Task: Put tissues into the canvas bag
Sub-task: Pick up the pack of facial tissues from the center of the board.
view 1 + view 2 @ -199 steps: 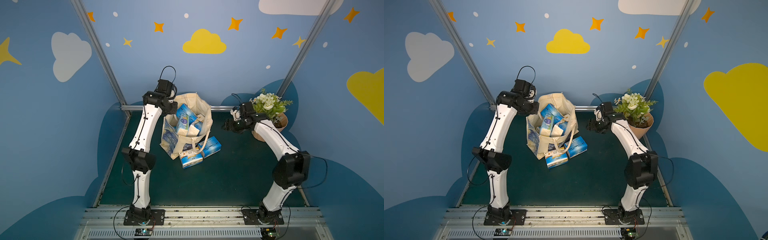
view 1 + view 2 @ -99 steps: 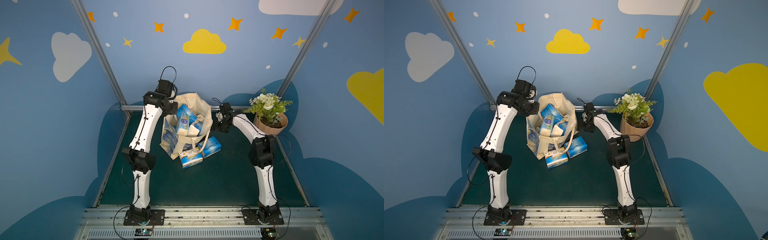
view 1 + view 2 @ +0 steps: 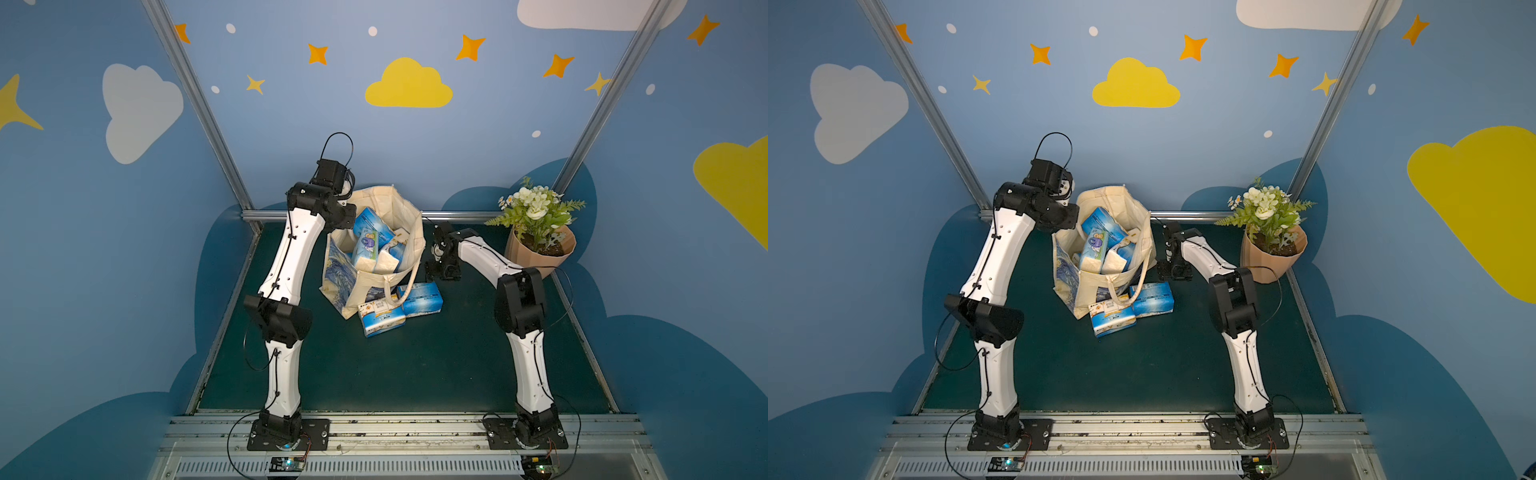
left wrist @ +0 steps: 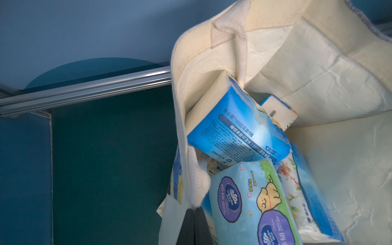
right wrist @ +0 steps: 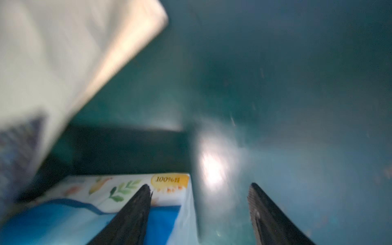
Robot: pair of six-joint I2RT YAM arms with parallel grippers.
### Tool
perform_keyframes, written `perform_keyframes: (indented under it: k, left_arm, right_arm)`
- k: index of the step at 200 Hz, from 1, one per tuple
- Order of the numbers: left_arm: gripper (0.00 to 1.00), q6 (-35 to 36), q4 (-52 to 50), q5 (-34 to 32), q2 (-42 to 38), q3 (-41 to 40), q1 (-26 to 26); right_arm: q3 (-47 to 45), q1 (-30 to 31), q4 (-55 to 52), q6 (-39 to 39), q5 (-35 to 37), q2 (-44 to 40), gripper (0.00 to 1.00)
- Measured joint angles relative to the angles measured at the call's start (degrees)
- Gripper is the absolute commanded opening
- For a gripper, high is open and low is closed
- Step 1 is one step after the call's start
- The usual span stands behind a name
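Change: right arm (image 3: 486, 257) swung from flowerpot (image 3: 540, 253) to beside canvas bag (image 3: 361, 286). Right jaws wide apart, empty, poised over edge of blue pack (image 5: 106, 212) on bench (image 3: 415, 374). Left jaws pinched on bag rim. Several tissues (image 3: 370, 245) inside bag, two outside. Next pick looks imminent.

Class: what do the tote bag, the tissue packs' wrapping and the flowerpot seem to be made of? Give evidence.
Tote bag: cream woven cloth, matt; visible weave, soft creases. Tissue packs: thin glossy plastic film; glare, crinkled sealed ends. Flowerpot: beige, matt, faceted; maybe plastic or card, unclear.
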Motion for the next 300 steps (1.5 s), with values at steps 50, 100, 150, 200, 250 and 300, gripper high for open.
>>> perform_keyframes:
  k: [50,100,150,200,250,300]
  left_arm:
    - [0.05,-0.1,-0.1,0.0,0.0,0.0,-0.1]
    - [0.05,-0.9,-0.5,0.0,0.0,0.0,-0.1]
    - [0.05,-1.1,-0.8,0.4,0.0,0.0,-0.1]
    - [0.05,-1.1,-1.3,0.6,0.0,0.0,-0.4]
    - [0.05,-1.1,-1.3,0.6,0.0,0.0,-0.5]
    - [0.05,-1.0,-1.6,0.3,0.0,0.0,-0.5]
  right_arm:
    - [-14.3,0.8,0.2,-2.3,-2.7,-14.6,0.73]
    - [-22.2,4.8,0.9,-4.1,-9.1,-20.2,0.73]
    - [-17.7,1.0,1.9,-3.3,-8.5,-20.7,0.73]
    - [-3.2,0.3,3.8,-2.4,-4.2,-14.5,0.72]
    - [-1.6,0.3,0.7,-1.2,2.4,-3.5,0.73]
    - [-11.4,1.0,0.1,-0.9,4.4,-9.6,0.73]
